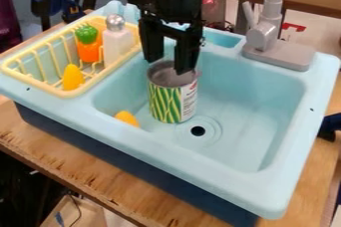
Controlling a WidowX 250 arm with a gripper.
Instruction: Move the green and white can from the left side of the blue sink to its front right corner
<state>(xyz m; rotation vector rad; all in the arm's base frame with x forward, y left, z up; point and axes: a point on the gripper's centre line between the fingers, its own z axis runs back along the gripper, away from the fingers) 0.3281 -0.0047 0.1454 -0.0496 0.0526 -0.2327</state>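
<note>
My black gripper (166,66) hangs down over the sink basin, open, its two fingers apart at the top of a can. The can (173,102) stands upright in the light blue sink (259,136), with green and yellow stripes, a white label side and a grey top. One finger is at its left edge; the other overlaps its top, and whether either touches it I cannot tell. A yellow-orange object (127,118) lies left of the can in the basin.
On the left, a yellow rack (41,82) holds an orange carrot-like toy (88,51), a white silver-topped shaker (118,44) and a yellow piece (73,77). A grey faucet (265,34) rises at the back right. The drain (198,131) is in the basin floor.
</note>
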